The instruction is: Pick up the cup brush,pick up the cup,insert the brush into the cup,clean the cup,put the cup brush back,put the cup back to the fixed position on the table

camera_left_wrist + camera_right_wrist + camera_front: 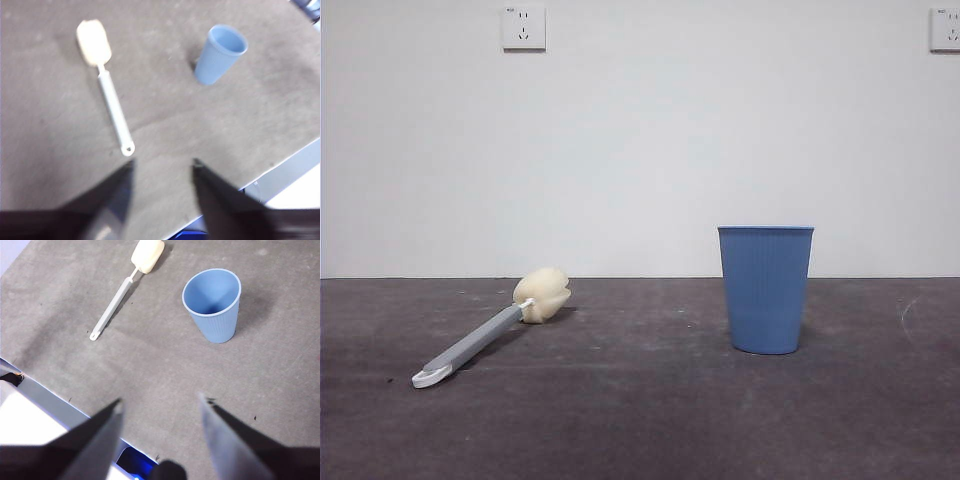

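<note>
The cup brush lies flat on the table, well apart from the upright cup, its looped handle end pointing toward the robot's side and its sponge head away. Both the left gripper and the right gripper hover above with jaws spread, holding nothing. In the left wrist view the handle end lies just beyond the jaws, so the left arm seems better placed to take it.

1. On my front view, the wide dark grey-brown matte table carries two things, well apart from each other.
2. The blue ribbed plastic cup stands upright on the right side, mouth up.
3. The cup brush with long slim grey handle and cream-yellow sponge head lies flat on the left side.
4. Its sponge head points toward the back and the cup; its looped end lies nearer to me, further left.
5. I see two wall sockets behind, high on the wall.
</note>
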You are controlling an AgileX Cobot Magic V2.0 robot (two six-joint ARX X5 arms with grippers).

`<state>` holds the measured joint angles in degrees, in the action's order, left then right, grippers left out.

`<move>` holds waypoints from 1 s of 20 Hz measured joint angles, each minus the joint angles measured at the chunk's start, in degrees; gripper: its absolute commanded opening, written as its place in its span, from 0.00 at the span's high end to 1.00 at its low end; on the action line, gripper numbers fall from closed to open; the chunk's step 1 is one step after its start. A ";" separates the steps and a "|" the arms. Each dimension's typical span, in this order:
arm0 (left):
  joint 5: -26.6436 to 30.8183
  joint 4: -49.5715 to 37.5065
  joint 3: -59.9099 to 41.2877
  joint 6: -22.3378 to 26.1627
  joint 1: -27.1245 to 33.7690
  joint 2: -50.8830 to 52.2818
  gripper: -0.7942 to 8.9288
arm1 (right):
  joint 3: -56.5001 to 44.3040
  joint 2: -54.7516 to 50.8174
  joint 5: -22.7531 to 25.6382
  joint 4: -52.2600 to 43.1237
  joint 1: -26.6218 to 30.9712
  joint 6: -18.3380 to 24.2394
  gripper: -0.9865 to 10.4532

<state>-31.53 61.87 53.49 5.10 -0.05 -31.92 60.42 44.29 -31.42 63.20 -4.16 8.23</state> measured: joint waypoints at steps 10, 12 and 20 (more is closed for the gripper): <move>-0.50 -9.35 0.07 -1.38 -5.40 -10.05 0.37 | 0.00 1.40 -0.09 0.09 0.00 -2.89 0.45; 3.39 -11.13 0.09 -2.19 -8.81 -14.14 0.37 | 0.00 2.27 -0.09 0.09 0.00 -2.93 0.45; 25.35 -24.09 0.09 -8.90 -26.36 -33.70 0.37 | 0.00 3.43 -0.09 -1.09 0.00 -3.78 0.45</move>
<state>-6.17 37.78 53.58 -3.79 -26.41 -65.63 60.42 47.72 -31.51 62.11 -4.16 4.45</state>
